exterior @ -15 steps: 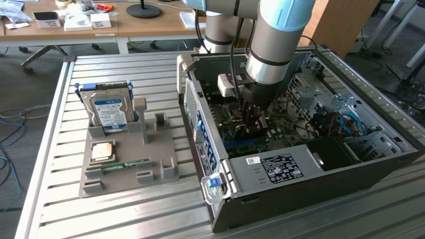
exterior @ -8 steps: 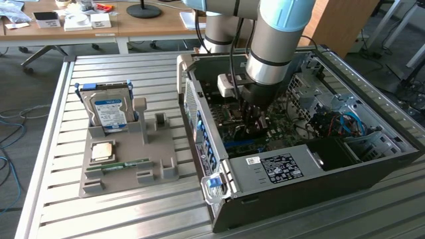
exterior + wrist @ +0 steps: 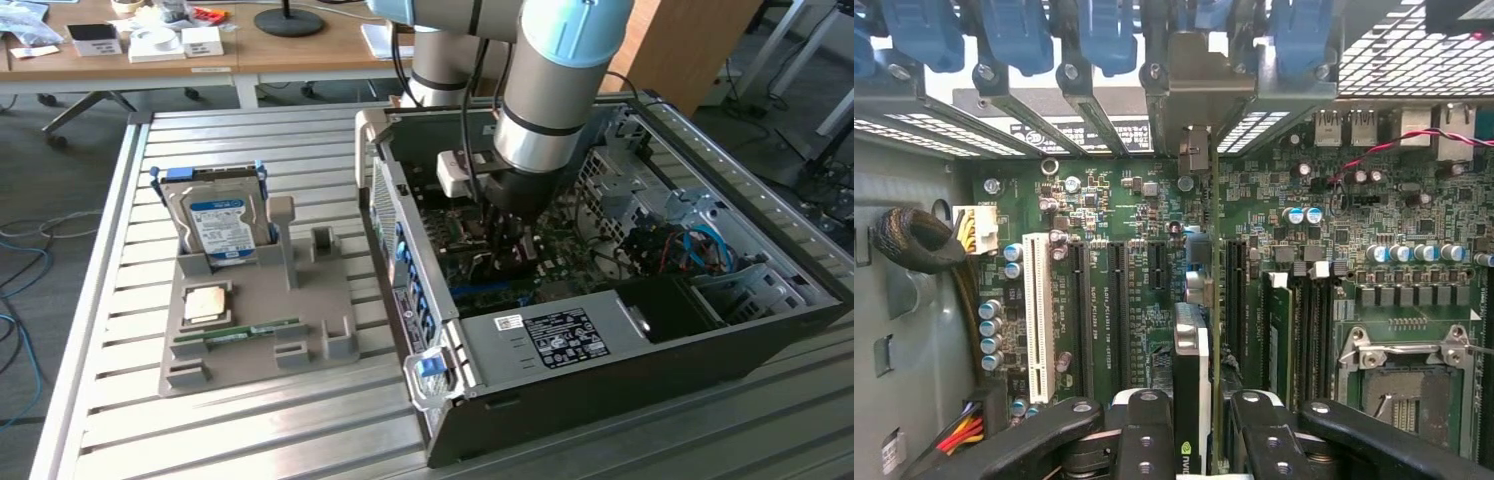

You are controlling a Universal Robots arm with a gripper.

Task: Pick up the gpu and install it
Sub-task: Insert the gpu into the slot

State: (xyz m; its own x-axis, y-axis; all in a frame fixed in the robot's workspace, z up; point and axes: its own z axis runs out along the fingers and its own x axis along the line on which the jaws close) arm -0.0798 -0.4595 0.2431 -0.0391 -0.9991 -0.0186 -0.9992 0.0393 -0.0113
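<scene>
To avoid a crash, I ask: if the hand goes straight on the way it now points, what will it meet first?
The gpu gripped in the hand would likely reach the motherboard first, among its expansion slots; how far off is unclear.

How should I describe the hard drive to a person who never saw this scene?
On the slatted metal table, on the exterior view's left of the open computer case, lies a grey plastic holder. The hard drive stands upright at its far end. Unlike the flat square chip and the thin green memory stick nearer the camera, it is boxy with a blue-and-white label.
</scene>
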